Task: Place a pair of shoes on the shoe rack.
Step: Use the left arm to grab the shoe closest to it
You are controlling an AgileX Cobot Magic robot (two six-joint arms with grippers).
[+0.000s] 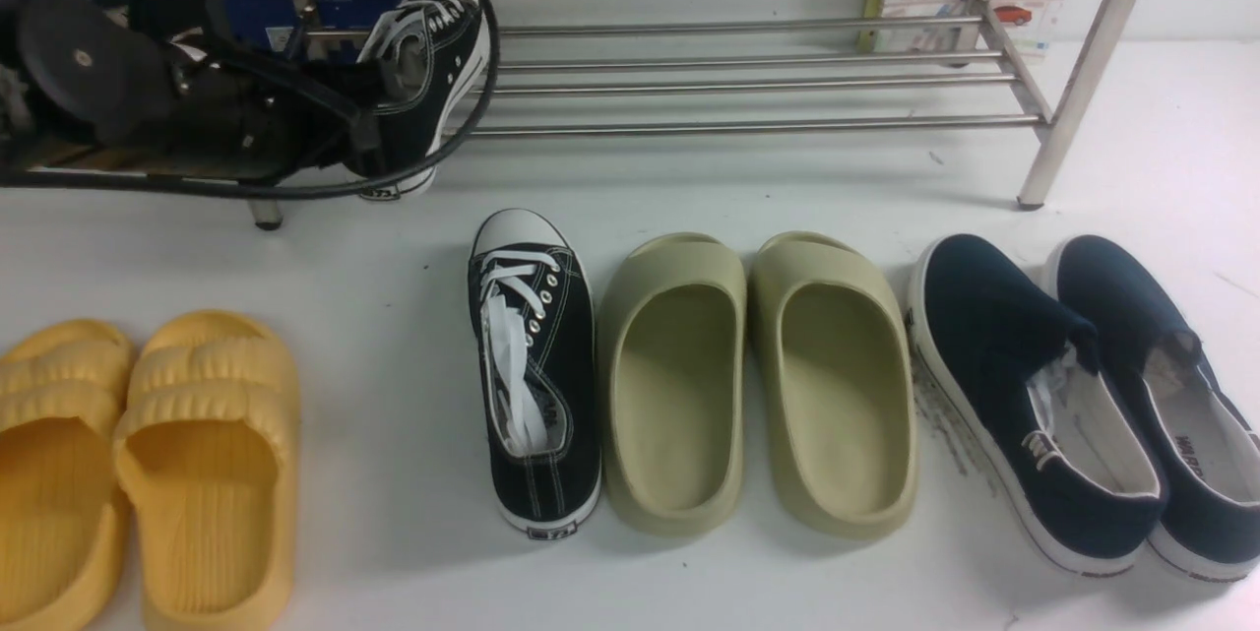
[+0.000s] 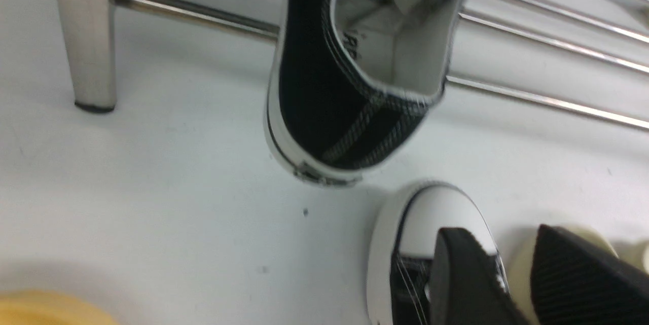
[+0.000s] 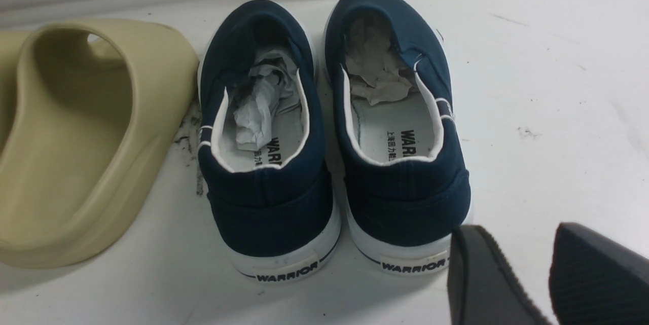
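One black canvas sneaker [image 1: 423, 80] lies tilted on the lower rails of the steel shoe rack [image 1: 748, 127] at its left end, its heel overhanging the front rail. The left wrist view shows that heel [image 2: 324, 102] past the rail [image 2: 547, 102]. The second sneaker [image 1: 536, 375] stands on the floor, toe toward the rack. My left gripper [image 2: 497, 233] is open and empty, above the second sneaker's white toe cap [image 2: 431, 213]; in the front view it [image 1: 369, 144] is a dark shape by the racked sneaker's heel. My right gripper [image 3: 527, 264] is open and empty.
Two olive foam slippers [image 1: 679, 375] sit right of the floor sneaker. Two navy slip-ons [image 1: 1024, 385] stand at far right, and the right gripper hovers behind their heels [image 3: 405, 213]. Two yellow slippers [image 1: 207, 454] lie at left. The rack's front left leg [image 2: 86, 36] is nearby.
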